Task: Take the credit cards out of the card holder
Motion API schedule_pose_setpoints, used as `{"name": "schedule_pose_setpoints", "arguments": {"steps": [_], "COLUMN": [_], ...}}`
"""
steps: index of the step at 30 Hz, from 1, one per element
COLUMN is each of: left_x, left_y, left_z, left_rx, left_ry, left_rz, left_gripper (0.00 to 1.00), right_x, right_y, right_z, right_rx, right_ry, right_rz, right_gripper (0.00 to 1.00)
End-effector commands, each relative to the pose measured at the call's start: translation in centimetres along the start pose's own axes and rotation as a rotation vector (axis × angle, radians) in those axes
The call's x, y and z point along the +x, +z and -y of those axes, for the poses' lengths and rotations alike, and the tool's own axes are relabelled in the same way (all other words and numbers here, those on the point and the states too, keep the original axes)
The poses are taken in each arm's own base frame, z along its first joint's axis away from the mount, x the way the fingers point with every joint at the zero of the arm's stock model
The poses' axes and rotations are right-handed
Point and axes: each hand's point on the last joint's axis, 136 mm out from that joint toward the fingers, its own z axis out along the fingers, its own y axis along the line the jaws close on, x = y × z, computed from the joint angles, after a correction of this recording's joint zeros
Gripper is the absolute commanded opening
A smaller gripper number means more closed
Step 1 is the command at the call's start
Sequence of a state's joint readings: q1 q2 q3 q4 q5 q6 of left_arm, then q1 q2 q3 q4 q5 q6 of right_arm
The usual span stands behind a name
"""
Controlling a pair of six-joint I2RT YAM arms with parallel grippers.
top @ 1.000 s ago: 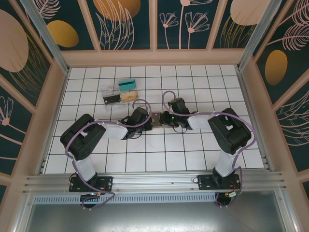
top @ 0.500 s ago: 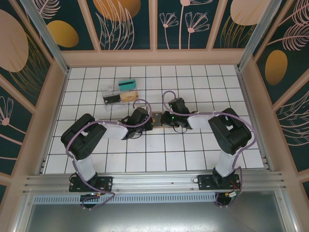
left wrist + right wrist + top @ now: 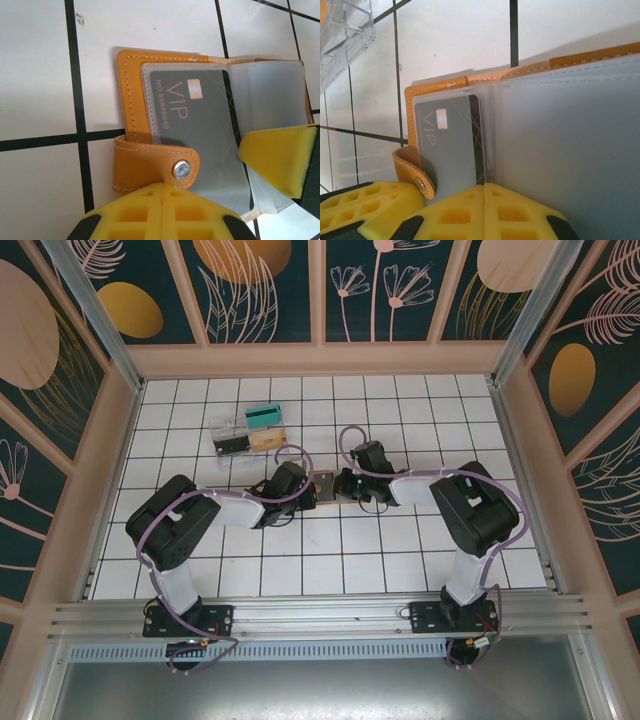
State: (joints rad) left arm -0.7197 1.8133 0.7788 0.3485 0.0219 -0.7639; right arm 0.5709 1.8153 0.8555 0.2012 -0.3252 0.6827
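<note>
One card holder, lying open in the middle of the tabletop, with one grey VIP card in its clear sleeve. Fingers together on both: left tool by the snap strap, right tool at the sleeves. One clear tray further back: teal, black, tan pieces.

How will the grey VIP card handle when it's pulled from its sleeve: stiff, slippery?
Likely stiff: the grey VIP card lies flat with straight edges, so it should slide out without bending. Probably slick: its face looks smooth inside the clear sleeve, so a thin-edge pinch may slip. The card holder looks thin and light, and may drag along unless pinned.
</note>
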Motion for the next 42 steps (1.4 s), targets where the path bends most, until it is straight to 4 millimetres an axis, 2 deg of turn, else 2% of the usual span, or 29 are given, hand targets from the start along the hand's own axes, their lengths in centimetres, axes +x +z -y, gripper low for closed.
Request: {"name": "schedule_pose_setpoints", "arguments": {"steps": [1,8,11,20,21,22,25,28,34,39,42], "left_x": [2.2,2.1,2.1,2.1,2.0,2.1,2.1,2.1,2.2,2.2,2.3], "left_y": [0.8,0.7,0.6,0.6,0.6,0.6,0.6,0.6,0.8,0.7,0.6], "left_z": [-1.1,-1.7,-1.7,-1.5,-1.6,-1.5,-1.5,-1.4,-1.3,-1.4,-1.5], "left_rx": [-0.027,-0.058,-0.058,-0.052,-0.052,-0.049,-0.049,-0.044,-0.039,-0.041,-0.050], "left_ry": [-0.005,-0.015,-0.015,-0.014,-0.014,-0.013,-0.010,-0.010,-0.007,-0.005,-0.003], "left_rz": [-0.076,-0.069,-0.069,-0.070,-0.071,-0.072,-0.074,-0.075,-0.083,-0.082,-0.082], "left_gripper": [0.02,0.02,0.02,0.02,0.02,0.02,0.02,0.02,0.02,0.01,0.01], "right_x": [0.7,-0.3,-1.1,-0.4,-0.3,-0.3,-0.3,-0.2,-0.1,-0.3,-0.4], "right_y": [-0.3,-2.5,-3.2,-3.0,-2.9,-2.8,-2.5,-2.1,-1.3,-1.4,-1.7], "right_z": [-0.6,-0.9,0.5,2.0,2.1,2.0,1.9,1.8,1.4,1.8,2.5], "right_rx": [-0.049,-0.048,-0.031,-0.025,-0.025,-0.029,-0.037,-0.050,-0.062,-0.046,-0.024], "right_ry": [0.012,0.006,0.031,0.052,0.053,0.051,0.048,0.046,0.039,0.049,0.054], "right_rz": [-0.026,0.029,0.052,0.036,0.033,0.031,0.029,0.014,-0.005,0.007,0.012], "right_gripper": [0.00,0.00,0.00,0.00,0.03,0.11,0.25,0.26,0.25,0.03,0.00]}}
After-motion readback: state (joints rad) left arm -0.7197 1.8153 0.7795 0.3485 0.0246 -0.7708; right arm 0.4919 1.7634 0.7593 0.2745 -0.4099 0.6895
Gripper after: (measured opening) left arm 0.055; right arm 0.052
